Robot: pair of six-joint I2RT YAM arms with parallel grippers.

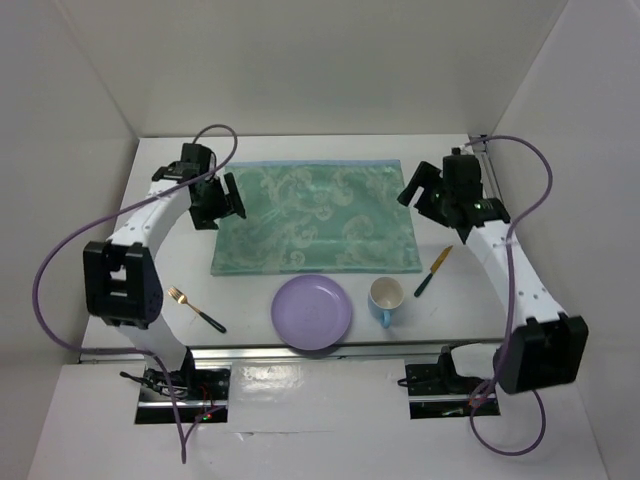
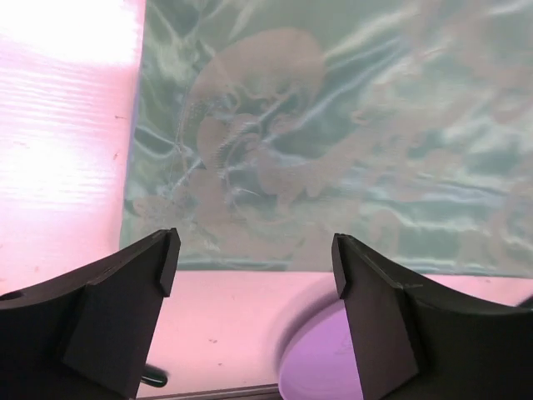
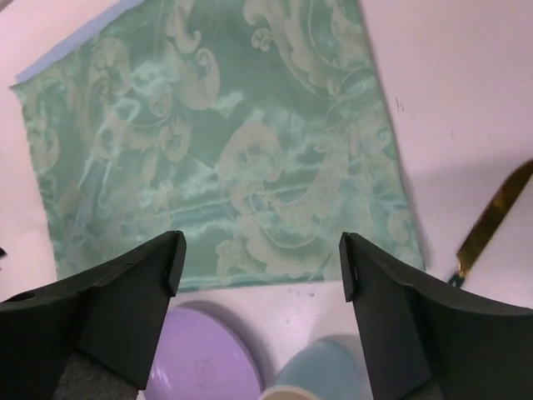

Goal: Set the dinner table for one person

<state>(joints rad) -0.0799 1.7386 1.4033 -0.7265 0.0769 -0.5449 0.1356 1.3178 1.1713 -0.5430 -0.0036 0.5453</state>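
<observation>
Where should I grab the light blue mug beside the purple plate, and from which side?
Likely the far rim of the upright light-blue mug, from straight above with the right gripper: its open mouth faces up, so one finger fits inside. Its handle points toward the near edge, and the round purple plate sits close on its left.

My gripper (image 3: 260, 257) spread wide at bottom, green placemat (image 3: 225, 142) across upper left, purple plate (image 3: 200, 358) and blue cup (image 3: 321, 371) below, gold knife (image 3: 491, 217) far right.
</observation>
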